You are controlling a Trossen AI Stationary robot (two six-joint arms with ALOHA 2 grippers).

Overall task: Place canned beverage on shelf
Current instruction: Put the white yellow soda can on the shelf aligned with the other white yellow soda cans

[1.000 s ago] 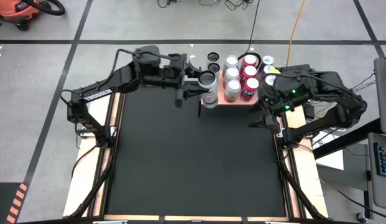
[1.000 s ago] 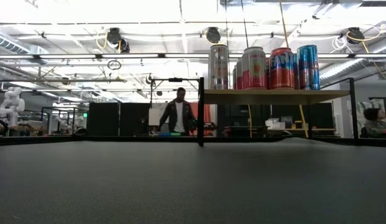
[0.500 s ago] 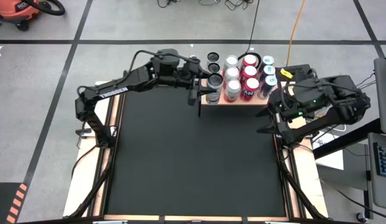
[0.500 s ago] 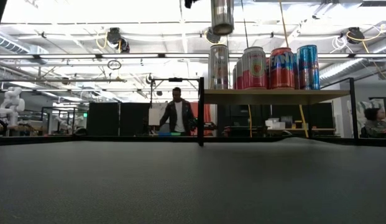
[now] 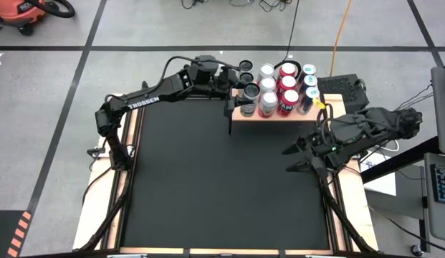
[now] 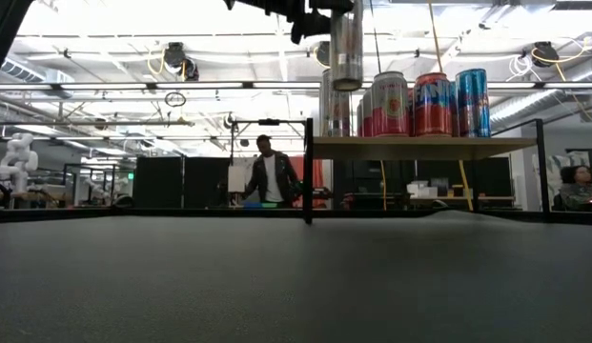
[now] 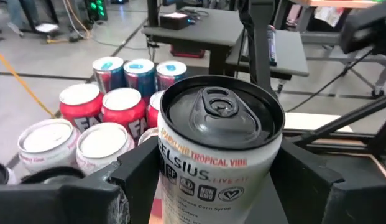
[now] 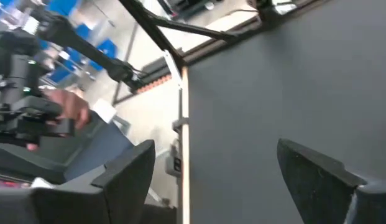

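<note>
Since a second ago: left arm has stayed at the shelf's 9 o'clock end, lowering its can toward the board; right arm has drawn back from the shelf toward 4 o'clock over the surface.

Item 1, left pincer (image 7: 220, 186): fingers closed on either side of a silver canned beverage (image 7: 219, 149), held upright, lid uppermost. In the high view the pincer (image 5: 240, 89) sits at the shelf's 9 o'clock end.

Item 2, canned beverage, low view (image 6: 346, 46): hangs in the air, its base below the tops of the standing cans, not yet resting on the board.

Item 3, shelf (image 5: 245, 112): light-wood board on a black frame, at 12 o'clock of the surface (image 5: 222, 179). Carries red, silver and blue cans (image 5: 287, 97) in rows.

Item 4, right pincer (image 5: 294, 159): fingers spread wide, nothing held, waiting at 3 o'clock of the surface, well apart from the shelf.

Step in hand, by judgement: carrying the can to a free spot. Next move likely calls for a straight descent onto bare board beside the neighbouring cans without knocking them, then release.
</note>
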